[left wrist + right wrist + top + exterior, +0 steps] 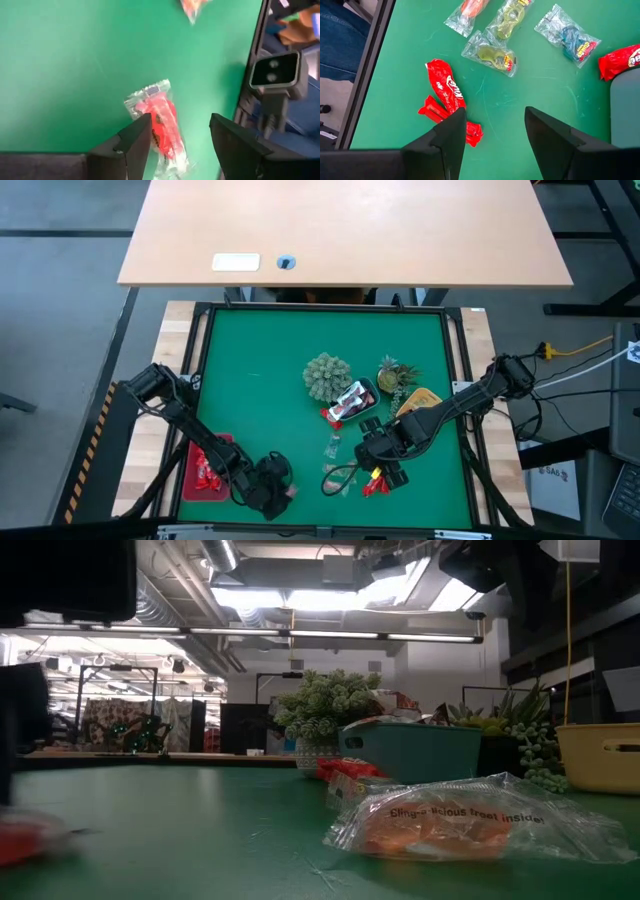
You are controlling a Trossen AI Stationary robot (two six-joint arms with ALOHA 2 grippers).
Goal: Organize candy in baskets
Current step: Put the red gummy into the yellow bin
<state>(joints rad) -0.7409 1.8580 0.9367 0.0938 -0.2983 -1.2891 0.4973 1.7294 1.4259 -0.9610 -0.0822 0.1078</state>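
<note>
My left gripper [283, 490] [180, 137] is open near the table's near edge, over a clear-wrapped red candy [159, 124] that lies on the green mat between its fingers. The red basket [208, 464] beside the left arm holds red candies. My right gripper [385, 458] [495, 125] is open and empty above red candies [445, 89] and several clear-wrapped ones [492, 52]. The blue basket [352, 404] holds red candy. The yellow basket [424, 397] is partly hidden by the right arm. My left gripper stands open, pointing down at the candy on the mat. One fingertip [142, 127] overlaps the wrapper's edge [150, 112]. I cannot tell whether it touches.
Two green spiky plant ornaments [327, 376] [395, 374] stand one on each side of the blue basket. A clear-wrapped orange candy [450, 825] lies close to the low camera [274, 74] at the near edge. The mat's far part is bare green.
</note>
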